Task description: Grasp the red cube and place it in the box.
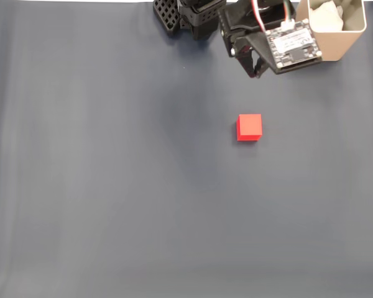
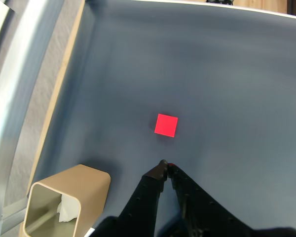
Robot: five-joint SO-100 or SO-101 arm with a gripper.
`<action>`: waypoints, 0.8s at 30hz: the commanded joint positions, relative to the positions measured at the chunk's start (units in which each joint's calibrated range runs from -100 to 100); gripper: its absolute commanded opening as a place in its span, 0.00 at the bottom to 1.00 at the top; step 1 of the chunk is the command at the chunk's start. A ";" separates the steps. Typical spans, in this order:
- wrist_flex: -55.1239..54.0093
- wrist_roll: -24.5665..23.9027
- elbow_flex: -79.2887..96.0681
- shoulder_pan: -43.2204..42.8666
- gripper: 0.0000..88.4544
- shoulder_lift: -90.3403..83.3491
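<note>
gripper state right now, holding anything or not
Gripper: jaws closed, tips together, holding nothing. The red cube lies apart from it on the dark mat, not yet grasped.

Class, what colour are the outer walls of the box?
Beige tan, seen best in the wrist view on the box.

brightness: even, soft light in both views, nothing dim.
shadows: faint, a soft one under the red cube, a darker patch beside the box in the wrist view.
glare: pale sheen along the metal rail.
focus: fixed view sharp; wrist view slightly soft, edges bowed.
</note>
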 commanded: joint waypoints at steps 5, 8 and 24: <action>0.61 -2.54 -1.16 -2.53 0.03 1.41; -0.54 -3.17 -1.25 -2.25 0.02 2.19; -7.68 -1.76 -0.43 5.77 0.34 4.09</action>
